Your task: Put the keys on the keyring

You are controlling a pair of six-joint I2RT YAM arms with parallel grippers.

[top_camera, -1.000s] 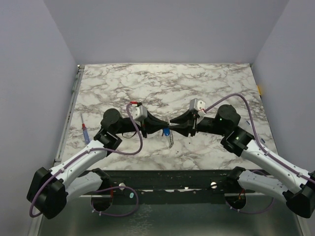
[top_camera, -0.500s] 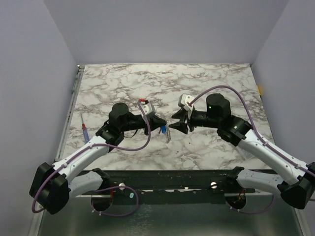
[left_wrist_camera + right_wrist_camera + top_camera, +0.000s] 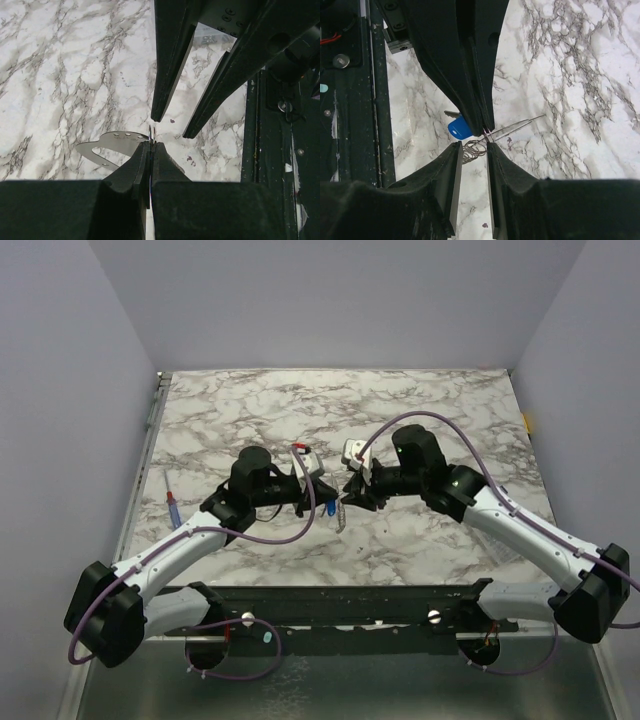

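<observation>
Marble table (image 3: 430, 410) under plain grey walls bears a clear plastic container at its right side; at the middle of the top view the left gripper (image 3: 151, 143) is pinched tight on the keyring (image 3: 151, 131), with the keys (image 3: 460, 129), one blue-headed, dangling just beside its tips. Facing it, the right gripper (image 3: 473, 146) stands partly open with nothing gripped, its fingertips just short of the ring. Ring and keys look light, stiff, thin and slick, likely to twist or slip, so a key is best pinched flat across its head and the ring by its rim, away from the split.
</observation>
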